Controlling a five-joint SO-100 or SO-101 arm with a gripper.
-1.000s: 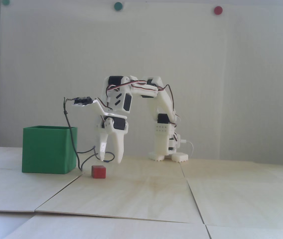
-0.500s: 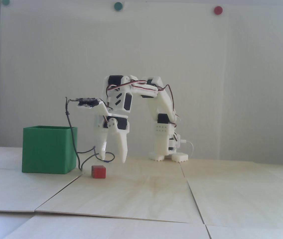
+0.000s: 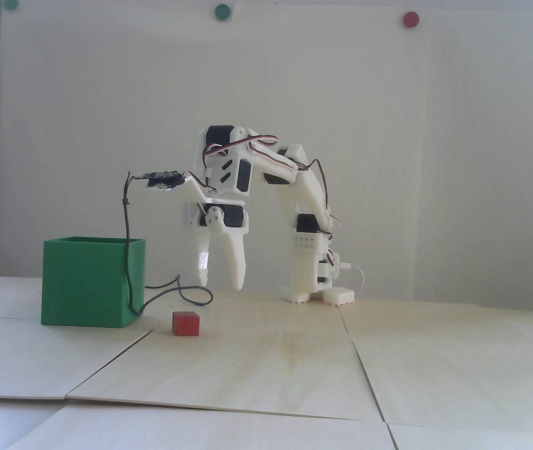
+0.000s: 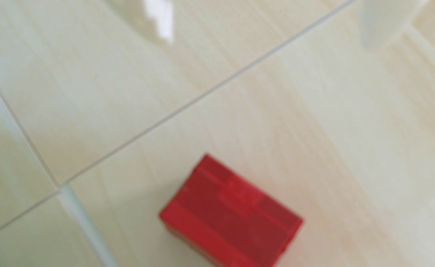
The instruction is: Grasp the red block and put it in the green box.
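1. The red block (image 3: pixel 186 324) lies on the pale wooden table (image 3: pixel 294 370), just beside the green box (image 3: pixel 90 282) on its right in the fixed view, apart from the box wall. In the wrist view the red block (image 4: pixel 230 215) sits low in the picture and blurred.
2. The gripper (image 3: pixel 220 285) hangs above the block and a little to its right in the fixed view, fingers pointing down, spread moderately apart and holding nothing.
3. The step in hand looks like the approach: nothing is grasped yet. The next move, as I judge it, calls for shifting toward the block and lowering so the fingers straddle it before closing (the wrist view shows it off centre).
4. The box stands upright, open at the top; its inside is hidden from both cameras. A dark cable (image 3: pixel 128 262) from the wrist camera droops across the box's right edge and could snag.
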